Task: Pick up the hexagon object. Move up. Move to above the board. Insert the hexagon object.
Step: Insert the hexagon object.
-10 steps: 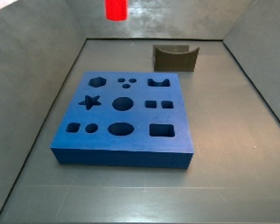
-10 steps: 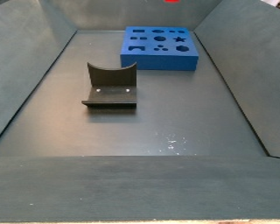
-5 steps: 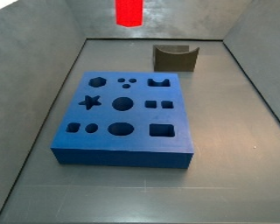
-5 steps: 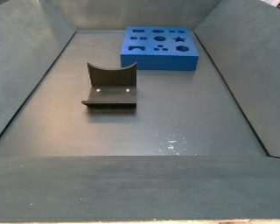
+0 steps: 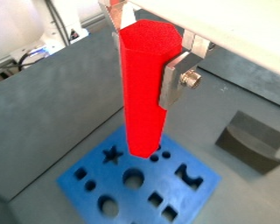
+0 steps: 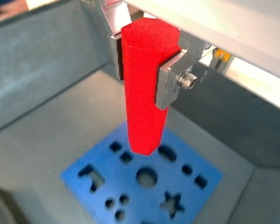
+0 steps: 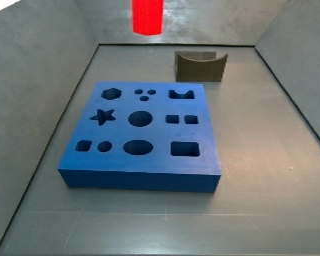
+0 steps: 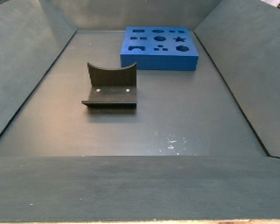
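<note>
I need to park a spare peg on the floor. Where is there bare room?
Widest bare floor lies between the fixture and the near wall. A narrower strip runs in front of the board. The board and fixture fill the far end. The gripper holds the hexagon object high above the board.

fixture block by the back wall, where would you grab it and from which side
Judging by shape, from above: set the jaws across the upright curved wall of the fixture, since its base plate lies flat on the floor. The gripper already holds the hexagon object over the board.
</note>
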